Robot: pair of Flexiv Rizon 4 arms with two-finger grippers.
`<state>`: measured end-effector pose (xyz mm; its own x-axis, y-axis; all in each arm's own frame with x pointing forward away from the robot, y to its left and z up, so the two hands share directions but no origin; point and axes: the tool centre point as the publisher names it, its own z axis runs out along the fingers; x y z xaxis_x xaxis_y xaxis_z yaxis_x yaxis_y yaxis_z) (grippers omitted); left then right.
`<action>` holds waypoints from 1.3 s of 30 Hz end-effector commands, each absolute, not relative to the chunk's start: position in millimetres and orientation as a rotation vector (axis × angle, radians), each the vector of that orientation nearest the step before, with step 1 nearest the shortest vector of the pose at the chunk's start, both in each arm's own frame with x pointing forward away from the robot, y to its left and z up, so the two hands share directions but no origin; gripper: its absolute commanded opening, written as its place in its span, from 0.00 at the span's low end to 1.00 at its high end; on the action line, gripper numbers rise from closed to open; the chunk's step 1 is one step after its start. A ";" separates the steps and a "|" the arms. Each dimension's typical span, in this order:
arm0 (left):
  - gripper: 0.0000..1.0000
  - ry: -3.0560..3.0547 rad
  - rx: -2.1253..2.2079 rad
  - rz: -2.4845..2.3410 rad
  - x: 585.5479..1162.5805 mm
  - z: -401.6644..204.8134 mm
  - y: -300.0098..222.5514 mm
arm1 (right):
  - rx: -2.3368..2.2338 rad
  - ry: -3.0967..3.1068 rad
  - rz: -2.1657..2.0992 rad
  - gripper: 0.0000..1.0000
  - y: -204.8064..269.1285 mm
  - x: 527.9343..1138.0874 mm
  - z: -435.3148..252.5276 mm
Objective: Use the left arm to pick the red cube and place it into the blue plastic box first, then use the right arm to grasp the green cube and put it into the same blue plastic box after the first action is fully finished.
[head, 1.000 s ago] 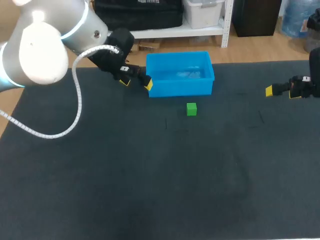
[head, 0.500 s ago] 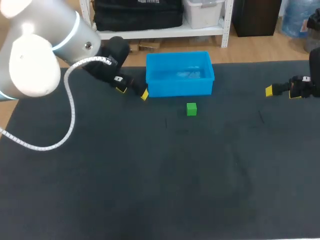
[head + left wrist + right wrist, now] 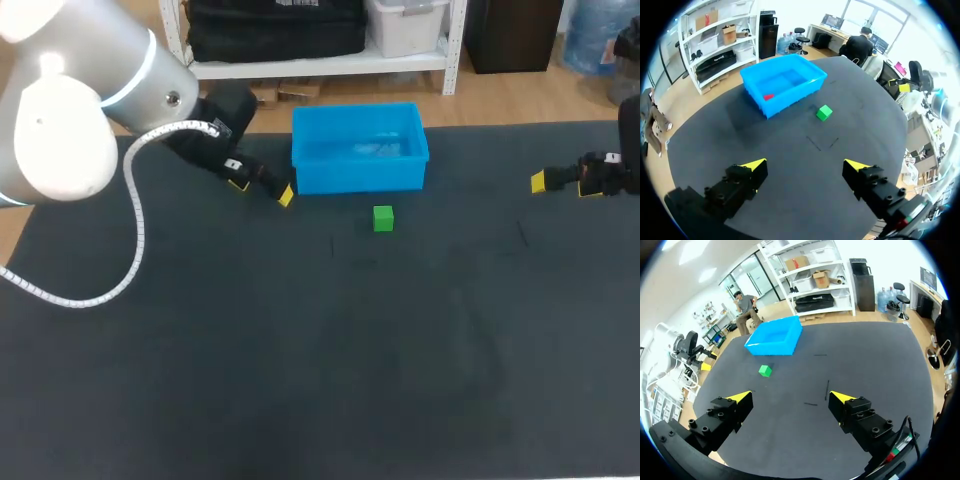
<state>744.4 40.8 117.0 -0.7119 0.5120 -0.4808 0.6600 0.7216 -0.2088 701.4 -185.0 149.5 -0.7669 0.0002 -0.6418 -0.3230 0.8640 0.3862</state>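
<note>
The table (image 3: 300, 350) is covered in a dark, matte, slightly grainy cloth, with a few thin line marks (image 3: 822, 145) ahead of the left gripper.

The left gripper (image 3: 262, 188) has blocky black fingers with wedge-shaped yellow tips. They are spread wide with nothing between them. It hovers well above the cloth, outside the box and near its front left corner.

The right gripper (image 3: 562, 183) is at the table's right side. Its fingers are also parted and empty in its own wrist view (image 3: 790, 397). It is well apart from both the cube and the box.

Ahead of both grippers lies the green cube (image 3: 383, 218), small and sharp-edged, on bare cloth just in front of the box and not touching it.

Beyond it stands the blue plastic box (image 3: 360, 175), a glossy, open-topped rectangle with a rolled rim.

In the left wrist view, the red cube (image 3: 768, 97) lies on the box's floor, against the wall nearest the left gripper. It is well ahead of the open fingers.
</note>
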 end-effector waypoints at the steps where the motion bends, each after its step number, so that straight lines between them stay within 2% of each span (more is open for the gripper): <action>1: 1.00 2.531 0.906 -0.525 744.8 116.6 41.4 | -0.233 2.374 0.640 1.00 -185.3 700.9 149.6; 12: 1.00 2.531 0.906 -0.525 744.8 116.6 41.4 | -0.233 2.374 0.640 1.00 -185.3 700.9 149.6; 39: 1.00 2.531 0.906 -0.525 744.8 116.6 41.4 | -0.208 2.528 0.509 1.00 -102.8 738.9 163.8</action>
